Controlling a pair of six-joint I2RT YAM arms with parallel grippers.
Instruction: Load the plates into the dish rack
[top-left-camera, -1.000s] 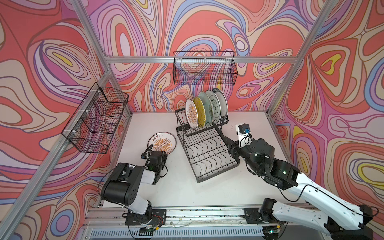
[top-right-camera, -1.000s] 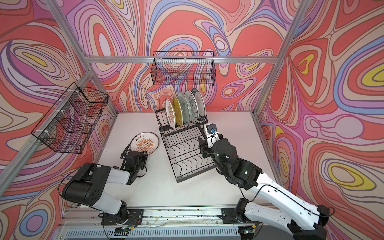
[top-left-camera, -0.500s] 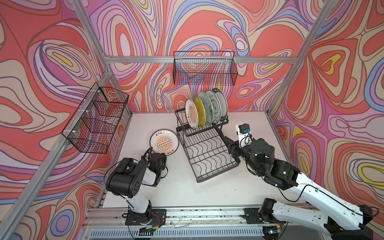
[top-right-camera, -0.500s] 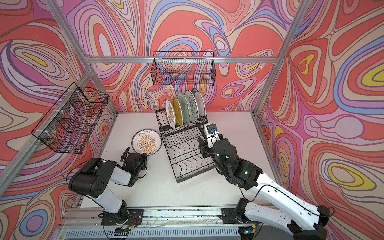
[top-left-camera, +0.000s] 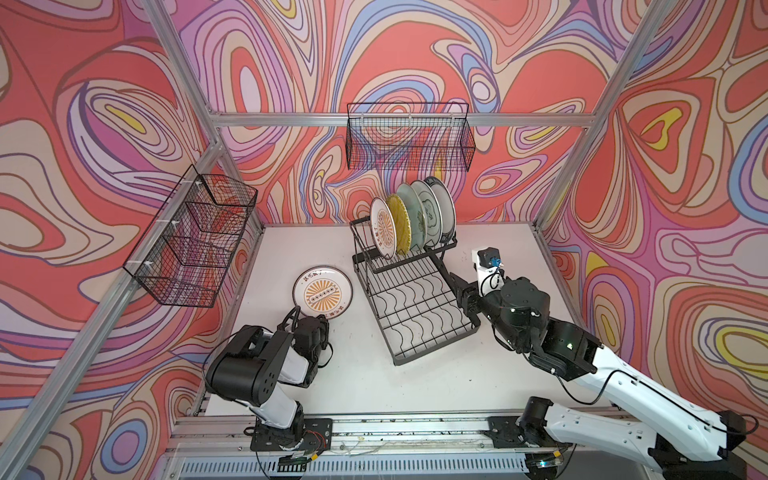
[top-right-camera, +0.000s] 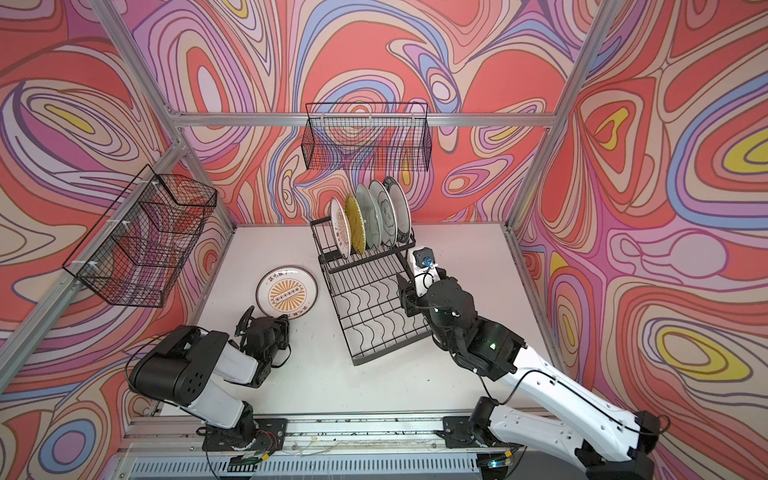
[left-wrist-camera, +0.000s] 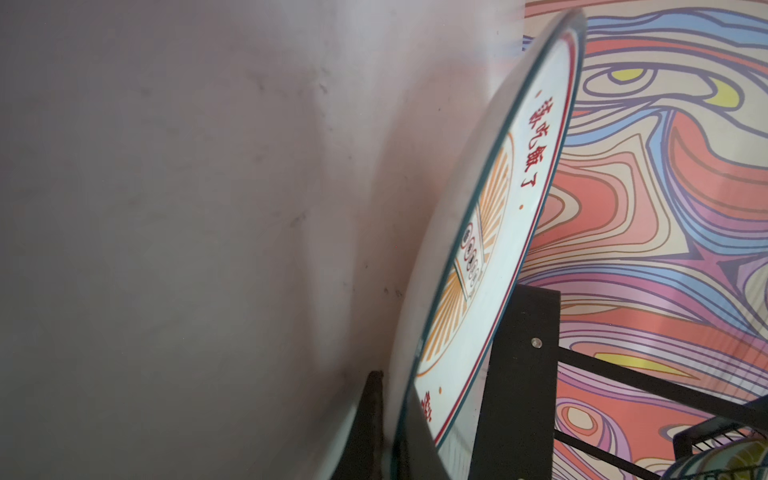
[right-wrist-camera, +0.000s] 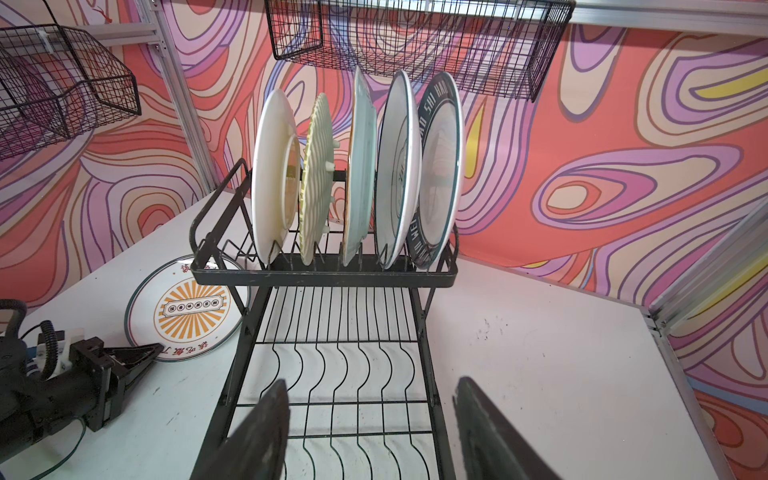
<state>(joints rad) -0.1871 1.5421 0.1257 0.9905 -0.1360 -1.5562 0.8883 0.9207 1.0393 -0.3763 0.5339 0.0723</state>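
In both top views, five plates stood on edge, faces lower left, in the dish rack raised tier at centre. The sixth, a sunburst plate, lay face up left of it.

Left wrist: the left gripper was pinched tight on that plate's rim.

Right wrist: the right gripper gaped empty above the rack's tray.

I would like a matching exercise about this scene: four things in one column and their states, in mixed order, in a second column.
1. left gripper
2. right gripper
3. yellow plate
4. low tray

A. open
B. holds no plates
C. shut on the rim of the sunburst plate outside the rack
D. standing in the raised tier

Pairs: 1-C, 2-A, 3-D, 4-B
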